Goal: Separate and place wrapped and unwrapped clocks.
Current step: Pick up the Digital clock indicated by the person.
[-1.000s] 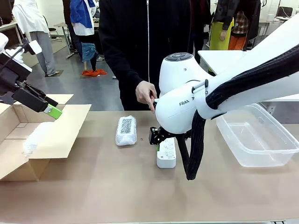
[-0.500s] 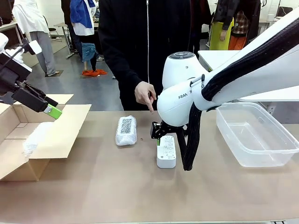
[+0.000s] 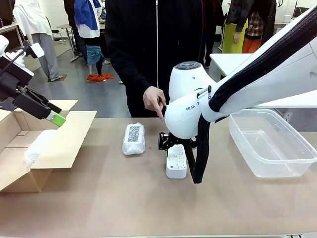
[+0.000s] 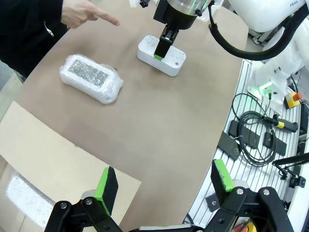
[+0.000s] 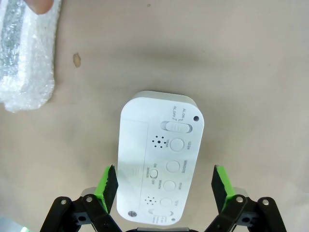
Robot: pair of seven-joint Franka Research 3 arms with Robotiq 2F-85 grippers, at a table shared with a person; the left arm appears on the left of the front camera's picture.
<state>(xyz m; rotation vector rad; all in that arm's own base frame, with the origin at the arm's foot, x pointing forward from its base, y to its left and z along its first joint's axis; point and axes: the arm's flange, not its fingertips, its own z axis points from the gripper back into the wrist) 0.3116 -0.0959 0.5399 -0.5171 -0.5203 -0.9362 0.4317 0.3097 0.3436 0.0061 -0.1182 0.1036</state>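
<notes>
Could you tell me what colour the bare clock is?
White clock, clearest in right wrist view.

Smooth, matt white plastic on the bare clock point(image 5: 159, 164). Crinkly, shiny bubble wrap around the wrapped clock point(image 3: 133, 139). Plain matt brown cardboard on the box point(image 3: 69, 141). Clear, glossy plastic on the tub point(image 3: 271, 145). Matt brown table top point(image 3: 124, 198).

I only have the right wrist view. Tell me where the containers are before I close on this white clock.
Observer: A clear plastic bin stands on the table, to the robot's right of the white clock.
Operator: Report the left jaws.
Observer: They stand open, raised beside a cardboard box at the robot's left.
Operator: Say what's in that box.
Observer: One wrapped bundle lies inside it.
</notes>
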